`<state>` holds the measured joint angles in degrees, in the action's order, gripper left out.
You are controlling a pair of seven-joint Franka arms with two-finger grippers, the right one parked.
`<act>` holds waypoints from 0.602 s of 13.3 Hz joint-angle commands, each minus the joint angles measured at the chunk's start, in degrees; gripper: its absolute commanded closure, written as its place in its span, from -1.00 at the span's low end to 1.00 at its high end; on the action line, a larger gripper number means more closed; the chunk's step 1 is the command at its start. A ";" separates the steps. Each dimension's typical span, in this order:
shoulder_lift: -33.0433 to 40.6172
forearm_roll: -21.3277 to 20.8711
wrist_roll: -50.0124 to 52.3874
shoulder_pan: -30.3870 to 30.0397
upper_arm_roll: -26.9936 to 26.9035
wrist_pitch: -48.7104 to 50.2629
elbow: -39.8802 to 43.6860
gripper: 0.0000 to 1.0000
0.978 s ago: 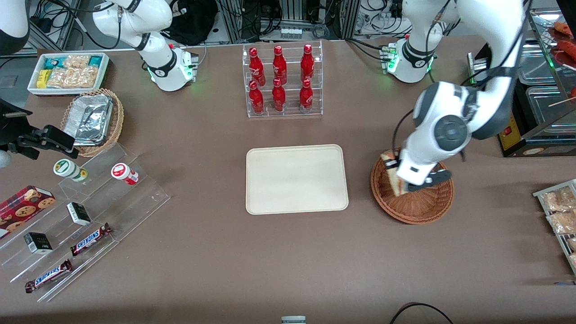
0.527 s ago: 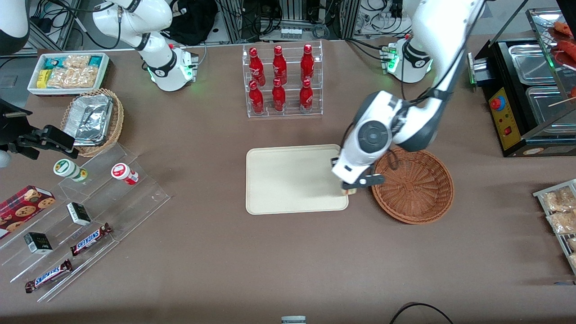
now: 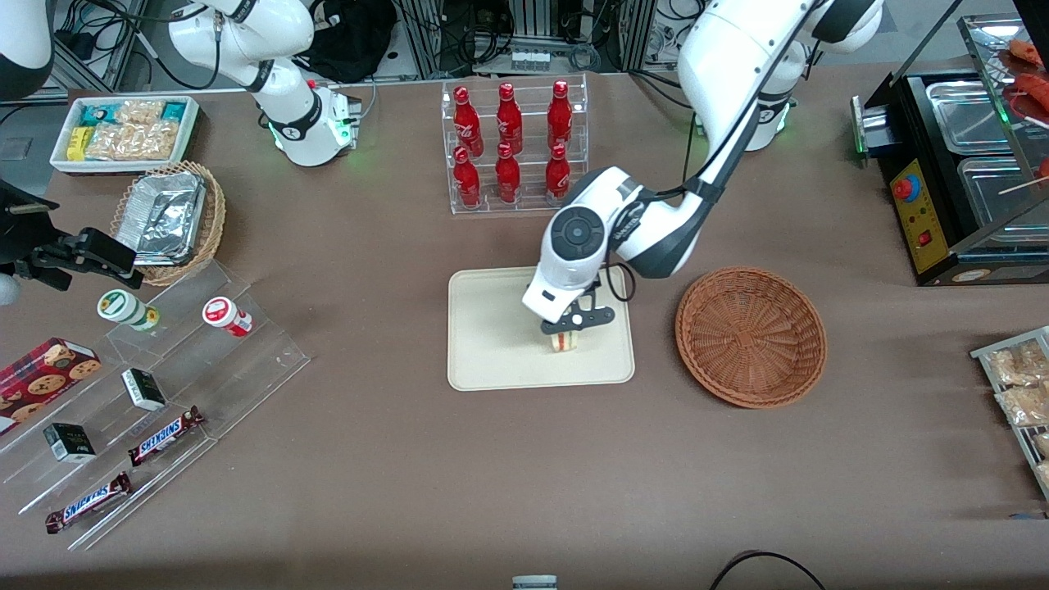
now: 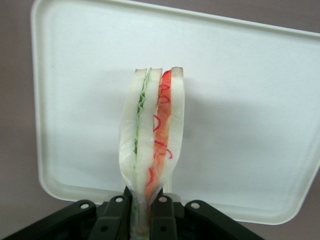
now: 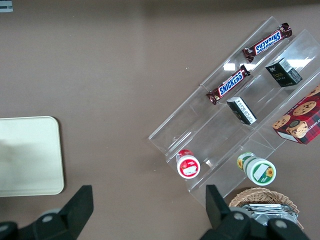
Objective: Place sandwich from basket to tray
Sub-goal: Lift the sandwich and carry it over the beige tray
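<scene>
Now, gripper (image 3: 567,330): fingers (image 4: 116,215) pinching the sandwich's narrow end, hovering over the tray (image 3: 492,344).
Sandwich (image 4: 152,145): showing pale bread layers, green filling in one seam, red and orange in the other.
Basket (image 3: 751,336): sitting beside the tray.

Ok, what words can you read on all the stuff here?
"SNICKERS": on both chocolate bars on the clear stand.
Red bottles: white script too small to read.
Small dark boxes, round lids, cookie box: print unreadable.
Sandwich, held by the pincer over the tray: no words.
</scene>
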<state>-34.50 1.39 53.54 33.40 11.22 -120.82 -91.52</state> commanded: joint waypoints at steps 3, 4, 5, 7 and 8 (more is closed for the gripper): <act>-5.48 -1.21 4.55 3.60 -1.02 -0.03 5.56 1.00; -6.10 -2.26 5.34 3.60 -1.02 -0.29 5.56 0.96; -6.36 -2.44 5.35 3.60 -1.02 -0.99 5.56 0.88; -6.80 -2.53 5.08 3.60 -1.02 -2.57 5.56 -0.49; -6.63 -3.40 4.65 3.60 -1.11 -3.01 5.56 -0.99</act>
<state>-40.54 -0.34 57.19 36.04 10.96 -123.41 -87.86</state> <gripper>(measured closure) 0.802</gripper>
